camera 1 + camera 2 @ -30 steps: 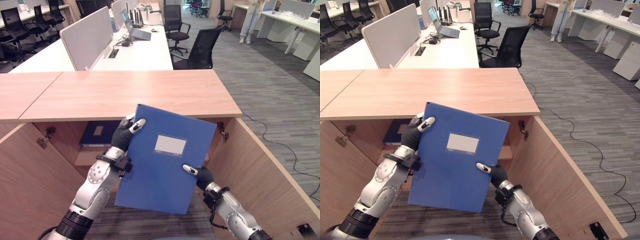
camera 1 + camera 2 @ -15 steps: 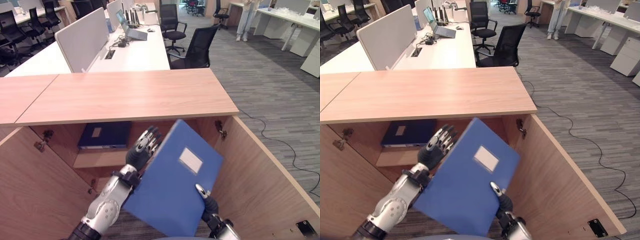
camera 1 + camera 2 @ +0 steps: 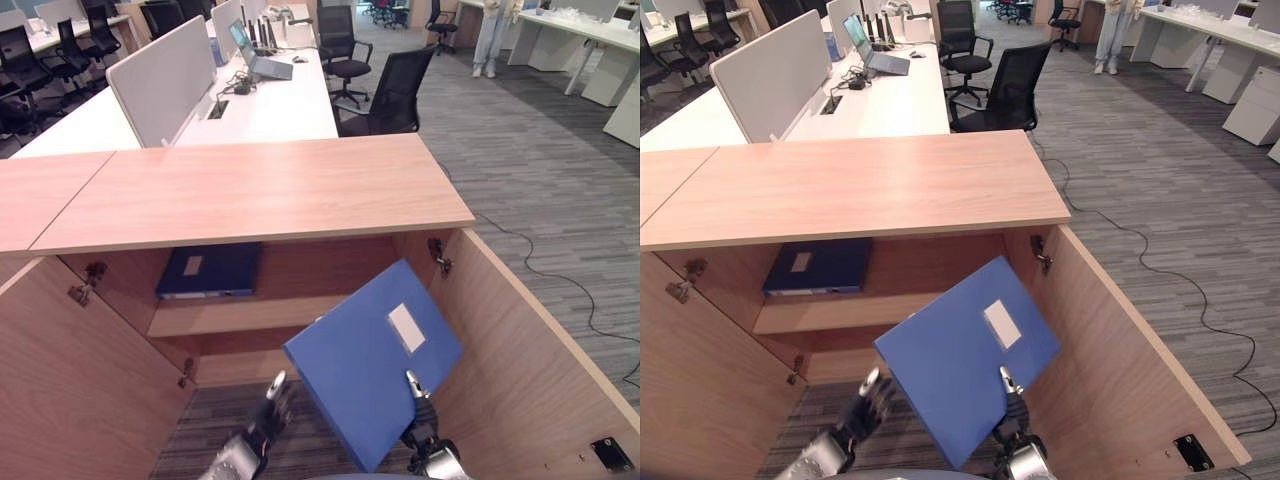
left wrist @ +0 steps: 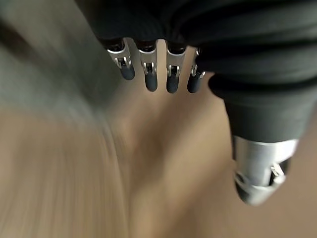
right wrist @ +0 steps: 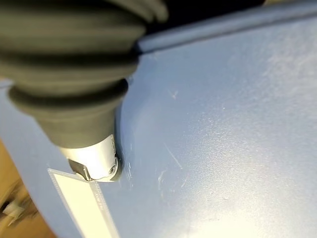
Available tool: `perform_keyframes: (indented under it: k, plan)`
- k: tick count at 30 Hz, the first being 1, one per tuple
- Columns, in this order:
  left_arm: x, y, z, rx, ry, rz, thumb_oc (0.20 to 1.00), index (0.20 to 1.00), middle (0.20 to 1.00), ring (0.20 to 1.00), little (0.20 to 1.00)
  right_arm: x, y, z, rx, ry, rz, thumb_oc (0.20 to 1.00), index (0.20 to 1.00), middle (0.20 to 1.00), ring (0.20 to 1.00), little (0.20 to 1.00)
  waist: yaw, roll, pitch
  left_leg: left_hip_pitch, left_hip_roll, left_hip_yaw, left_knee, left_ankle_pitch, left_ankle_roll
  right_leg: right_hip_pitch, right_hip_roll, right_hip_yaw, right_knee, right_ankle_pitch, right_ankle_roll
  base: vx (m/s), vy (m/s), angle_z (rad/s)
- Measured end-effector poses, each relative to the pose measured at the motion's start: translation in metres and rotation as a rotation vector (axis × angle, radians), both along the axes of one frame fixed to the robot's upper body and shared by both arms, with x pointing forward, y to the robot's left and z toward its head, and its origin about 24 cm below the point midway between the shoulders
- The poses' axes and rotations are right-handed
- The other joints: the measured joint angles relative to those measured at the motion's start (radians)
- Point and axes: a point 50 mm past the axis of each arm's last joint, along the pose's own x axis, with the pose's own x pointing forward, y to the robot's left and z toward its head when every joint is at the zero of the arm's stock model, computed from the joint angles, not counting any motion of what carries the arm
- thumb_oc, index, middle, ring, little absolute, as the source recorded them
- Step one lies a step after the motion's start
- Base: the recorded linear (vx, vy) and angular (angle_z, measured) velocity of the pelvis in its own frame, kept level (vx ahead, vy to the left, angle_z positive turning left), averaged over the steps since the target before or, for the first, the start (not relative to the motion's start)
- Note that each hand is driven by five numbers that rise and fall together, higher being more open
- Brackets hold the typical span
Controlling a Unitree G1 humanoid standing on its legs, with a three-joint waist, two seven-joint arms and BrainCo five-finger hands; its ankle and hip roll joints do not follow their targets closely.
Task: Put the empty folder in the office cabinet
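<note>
Right wrist view: right hand [image 5: 79,89] thumb pinching blue folder [image 3: 375,360]; left hand [image 3: 262,425] open.

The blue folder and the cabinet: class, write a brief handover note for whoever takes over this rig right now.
Right hand: thumb pinched on the blue folder, holding it tilted before the open cabinet.
Left hand: open, low, off the folder.
A dark folder lies flat on the upper shelf.
Done: doors open, folder at the opening.
Left: slide the folder in and release.
</note>
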Motion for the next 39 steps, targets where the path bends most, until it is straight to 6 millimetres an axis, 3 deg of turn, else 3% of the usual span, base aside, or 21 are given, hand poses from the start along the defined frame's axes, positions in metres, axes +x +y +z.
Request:
perform_keyframes:
  k: [1, 5, 7, 9, 11, 12, 13, 14, 16, 19, 22, 24, 26, 27, 29, 30, 33, 34, 35, 37, 39]
  plan:
    - [-0.012, 0.013, -0.005, 0.071, 0.08, -0.039, 1.0, 1.0, 1.0, 1.0, 1.0, -0.004, 0.001, -0.007, -0.004, 0.052, 0.005, 0.2, 0.2, 0.2, 0.2, 0.2, 0.004, -0.007, -0.001, -0.002, 0.005, -0.003, 0.001, 0.002, -0.003, -0.001, 0.01, -0.002, 0.002, 0.0, -0.003, 0.06, -0.08, 0.05]
    - [-0.047, 0.037, -0.009, 0.142, 0.199, 0.001, 1.0, 1.0, 1.0, 1.0, 1.0, -0.013, -0.001, -0.012, -0.009, 0.096, 0.022, 0.2, 0.2, 0.2, 0.2, 0.2, 0.009, -0.008, 0.001, -0.001, 0.02, 0.009, 0.01, 0.001, -0.008, -0.001, 0.027, 0.012, 0.003, -0.006, -0.015, 0.0, -0.116, -0.09]
    - [-0.055, 0.047, -0.008, 0.151, 0.21, 0.068, 1.0, 1.0, 1.0, 1.0, 1.0, -0.009, -0.001, -0.01, -0.01, 0.083, 0.022, 0.2, 0.2, 0.2, 0.2, 0.2, 0.023, -0.03, 0.029, -0.058, 0.019, 0.007, 0.107, -0.009, -0.028, -0.013, 0.031, 0.017, 0.019, -0.014, -0.028, -0.06, -0.112, 0.16]
    - [-0.047, 0.053, -0.006, 0.159, 0.179, 0.118, 1.0, 1.0, 1.0, 1.0, 1.0, 0.002, -0.005, -0.007, -0.025, 0.058, 0.027, 0.2, 0.2, 0.2, 0.2, 0.2, 0.058, -0.059, 0.085, -0.139, 0.011, 0.007, 0.269, -0.01, -0.061, -0.029, 0.021, 0.012, 0.051, -0.029, -0.062, -0.03, -0.084, 0.23]
    - [-0.048, 0.059, -0.005, 0.163, 0.182, 0.155, 1.0, 1.0, 1.0, 1.0, 1.0, 0.011, -0.008, -0.003, -0.041, 0.031, 0.035, 0.2, 0.2, 0.2, 0.2, 0.2, 0.068, -0.066, 0.115, -0.2, 0.008, 0.004, 0.372, 0.016, -0.1, -0.036, 0.022, 0.017, 0.075, -0.04, -0.083, 0.02, -0.03, 0.34]
    - [-0.046, 0.058, -0.005, 0.157, 0.179, 0.176, 1.0, 1.0, 1.0, 1.0, 1.0, 0.016, -0.008, -0.001, -0.041, 0.017, 0.028, 0.2, 0.2, 0.2, 0.2, 0.2, 0.072, -0.072, 0.13, -0.236, 0.008, 0.013, 0.423, 0.031, -0.106, -0.041, 0.014, 0.009, 0.087, -0.04, -0.104, 0.11, 0.015, 0.27]
    - [-0.051, 0.057, -0.006, 0.152, 0.193, 0.185, 1.0, 1.0, 1.0, 1.0, 1.0, 0.018, -0.008, 0.0, -0.041, 0.01, 0.026, 0.2, 0.2, 0.2, 0.2, 0.2, 0.08, -0.072, 0.131, -0.255, 0.016, 0.047, 0.434, 0.01, -0.083, -0.049, 0.011, 0.0, 0.085, -0.037, -0.124, 0.1, 0.025, 0.15]
    - [-0.053, 0.057, -0.006, 0.15, 0.201, 0.186, 1.0, 1.0, 1.0, 1.0, 1.0, 0.019, -0.008, 0.0, -0.043, 0.008, 0.024, 0.2, 0.2, 0.2, 0.2, 0.2, 0.085, -0.076, 0.132, -0.26, 0.016, 0.064, 0.427, -0.005, -0.062, -0.045, 0.008, -0.007, 0.081, -0.035, -0.129, 0.19, 0.071, 0.11]
    - [-0.053, 0.055, -0.007, 0.145, 0.204, 0.183, 1.0, 1.0, 1.0, 1.0, 1.0, 0.022, -0.01, 0.001, -0.052, -0.001, 0.025, 0.2, 0.2, 0.2, 0.2, 0.2, 0.089, -0.071, 0.131, -0.26, 0.013, 0.088, 0.357, -0.011, -0.053, -0.066, 0.006, -0.01, 0.083, -0.037, -0.136, 0.16, 0.066, 0.16]
    - [-0.053, 0.052, -0.007, 0.138, 0.206, 0.173, 1.0, 1.0, 1.0, 1.0, 1.0, 0.028, -0.011, 0.004, -0.059, -0.018, 0.032, 0.2, 0.2, 0.2, 0.2, 0.2, 0.1, -0.051, 0.139, -0.221, 0.016, 0.089, 0.128, 0.003, -0.069, -0.064, 0.01, -0.007, 0.078, -0.036, -0.137, 0.18, 0.073, 0.14]
    - [-0.048, 0.049, -0.007, 0.132, 0.193, 0.169, 1.0, 1.0, 1.0, 1.0, 1.0, 0.032, -0.015, 0.006, -0.068, -0.032, 0.026, 0.2, 0.2, 0.2, 0.2, 0.2, 0.116, -0.037, 0.15, -0.227, 0.018, 0.091, 0.043, 0.015, -0.082, -0.05, 0.013, 0.002, 0.066, -0.036, -0.137, 0.29, 0.129, -0.08]
    - [-0.053, 0.047, -0.008, 0.126, 0.206, 0.175, 1.0, 1.0, 1.0, 1.0, 1.0, 0.034, -0.018, 0.008, -0.088, -0.039, 0.038, 0.2, 0.2, 0.2, 0.2, 0.2, 0.126, -0.011, 0.145, -0.202, 0.028, 0.098, 0.007, 0.017, -0.079, -0.012, 0.022, 0.022, 0.031, -0.038, -0.133, 0.24, 0.121, -0.35]
    - [-0.063, 0.043, -0.01, 0.125, 0.237, 0.162, 1.0, 1.0, 1.0, 1.0, 1.0, 0.031, -0.023, 0.008, -0.116, -0.045, 0.052, 0.2, 0.2, 0.2, 0.2, 0.2, 0.119, 0.026, 0.121, -0.184, 0.041, 0.105, 0.033, 0.013, -0.079, 0.026, 0.03, 0.042, 0.011, -0.051, -0.111, 0.32, 0.222, -0.44]
    - [-0.067, 0.042, -0.01, 0.125, 0.248, 0.155, 1.0, 1.0, 1.0, 1.0, 1.0, 0.029, -0.025, 0.008, -0.126, -0.046, 0.056, 0.2, 0.2, 0.2, 0.2, 0.2, 0.117, 0.031, 0.115, -0.17, 0.044, 0.115, 0.033, 0.014, -0.076, 0.04, 0.029, 0.048, 0.002, -0.058, -0.101, 0.4, 0.286, -0.48]
    - [-0.078, 0.043, -0.011, 0.132, 0.287, 0.167, 1.0, 1.0, 1.0, 1.0, 1.0, 0.026, -0.025, 0.007, -0.134, -0.043, 0.063, 0.2, 0.2, 0.2, 0.2, 0.2, 0.118, 0.037, 0.072, -0.135, 0.03, 0.161, 0.013, 0.052, -0.039, 0.045, 0.007, 0.081, 0.005, -0.084, -0.055, 0.21, 0.149, -0.53]
    - [-0.077, 0.049, -0.01, 0.155, 0.279, 0.163, 1.0, 1.0, 1.0, 1.0, 1.0, 0.026, -0.021, 0.009, -0.122, -0.056, 0.06, 0.2, 0.2, 0.2, 0.2, 0.2, 0.114, 0.018, 0.057, -0.114, 0.008, 0.191, 0.016, 0.065, 0.017, 0.055, -0.027, 0.078, 0.026, -0.108, -0.018, 0.17, 0.135, -0.36]
    - [-0.067, 0.061, -0.007, 0.192, 0.247, 0.15, 1.0, 1.0, 1.0, 1.0, 1.0, 0.024, -0.008, 0.012, -0.083, -0.079, 0.066, 0.2, 0.2, 0.2, 0.2, 0.2, 0.109, -0.03, 0.034, -0.086, -0.044, 0.206, 0.01, 0.048, 0.055, 0.058, -0.08, 0.076, 0.068, -0.146, 0.017, 0.21, 0.168, -0.08]
    - [-0.055, 0.063, -0.005, 0.203, 0.214, 0.134, 1.0, 1.0, 1.0, 1.0, 1.0, 0.028, -0.004, 0.014, -0.083, -0.094, 0.075, 0.2, 0.2, 0.2, 0.2, 0.2, 0.11, -0.047, 0.026, -0.073, -0.07, 0.21, 0.01, 0.026, 0.066, 0.056, -0.102, 0.076, 0.088, -0.16, 0.036, 0.34, 0.338, -0.08]
    - [-0.05, 0.063, -0.005, 0.205, 0.204, 0.123, 1.0, 1.0, 1.0, 1.0, 1.0, 0.03, -0.005, 0.016, -0.087, -0.105, 0.076, 0.2, 0.2, 0.2, 0.2, 0.2, 0.118, -0.045, 0.025, -0.063, -0.073, 0.21, 0.009, 0.01, 0.077, 0.049, -0.106, 0.077, 0.119, -0.172, 0.043, 0.25, 0.266, -0.05]
    - [-0.047, 0.061, -0.005, 0.215, 0.191, 0.08, 1.0, 1.0, 1.0, 1.0, 1.0, 0.032, -0.003, 0.022, -0.071, -0.144, 0.057, 0.2, 0.2, 0.2, 0.2, 0.2, 0.116, -0.037, 0.026, -0.032, -0.085, 0.21, 0.013, 0.007, 0.086, 0.001, -0.133, 0.062, 0.3, -0.25, 0.068, 0.01, 0.144, 0.0]
    - [-0.041, 0.062, -0.004, 0.224, 0.175, 0.065, 1.0, 1.0, 1.0, 1.0, 1.0, 0.035, -0.002, 0.025, -0.072, -0.163, 0.055, 0.2, 0.2, 0.2, 0.2, 0.2, 0.109, -0.038, 0.022, -0.039, -0.096, 0.205, 0.034, -0.023, 0.099, -0.078, -0.132, 0.077, 0.443, -0.268, 0.079, -0.07, 0.177, 0.02]
